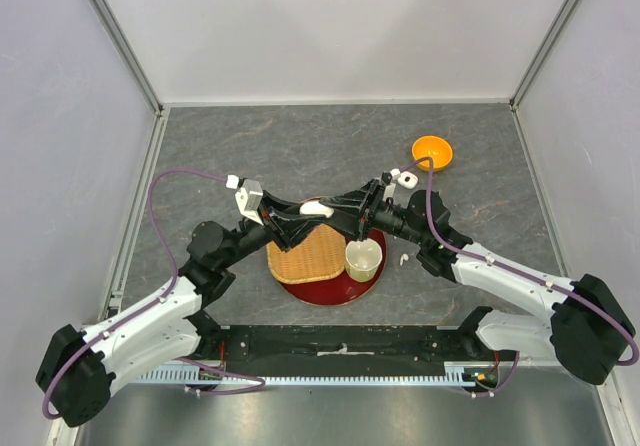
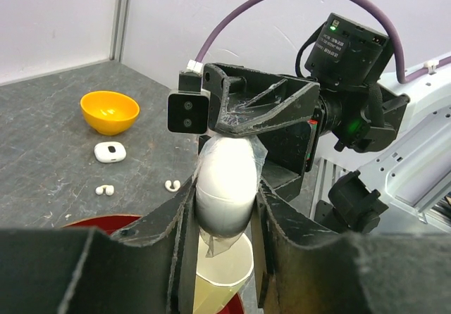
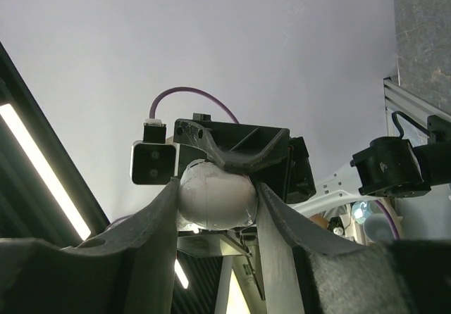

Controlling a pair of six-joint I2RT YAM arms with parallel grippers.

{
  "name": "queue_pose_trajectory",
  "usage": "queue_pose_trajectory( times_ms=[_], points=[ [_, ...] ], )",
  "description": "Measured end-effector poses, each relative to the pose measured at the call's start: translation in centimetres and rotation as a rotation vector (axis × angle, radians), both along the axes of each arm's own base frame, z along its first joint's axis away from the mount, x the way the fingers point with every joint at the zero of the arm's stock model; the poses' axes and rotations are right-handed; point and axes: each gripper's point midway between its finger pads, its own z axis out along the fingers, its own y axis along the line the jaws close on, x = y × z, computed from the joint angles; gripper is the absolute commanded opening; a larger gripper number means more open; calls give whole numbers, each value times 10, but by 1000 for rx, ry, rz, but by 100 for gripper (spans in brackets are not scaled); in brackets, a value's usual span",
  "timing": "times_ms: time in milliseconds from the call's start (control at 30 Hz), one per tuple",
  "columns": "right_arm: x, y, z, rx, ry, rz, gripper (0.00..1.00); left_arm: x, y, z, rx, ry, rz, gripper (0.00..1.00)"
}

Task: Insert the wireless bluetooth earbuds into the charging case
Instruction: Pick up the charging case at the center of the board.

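Above the red plate (image 1: 335, 294) and the cup (image 1: 362, 256) standing on it, we see a white wrapped thing (image 1: 318, 207) held in the air between both arms. The left gripper (image 2: 224, 212) is closed on it, one finger pressing each side. The right gripper (image 3: 215, 205) clamps the same thing from the opposite end. Two earbuds (image 2: 106, 189) lie loose on the table (image 2: 42, 159), near the charging case (image 2: 110, 151) and an orange bowl (image 2: 109, 111). A wicker basket (image 1: 305, 256) lies partly on the plate.
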Motion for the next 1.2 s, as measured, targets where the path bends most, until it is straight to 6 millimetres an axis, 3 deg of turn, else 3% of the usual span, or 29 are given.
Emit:
queue_pose_trajectory(
  times_ms=[100,233,833,1200],
  points=[
    [0,0,0,5,4,0,0,0,0,1,-2,-2,0,28],
    [0,0,0,9,7,-1,0,1,-1,1,-3,-3,0,36],
    [-1,-1,1,47,34,12,0,0,-5,-1,-4,-3,-8,41],
    [-1,-1,2,54,38,15,0,-1,-8,-3,0,3,-17,35]
  ],
)
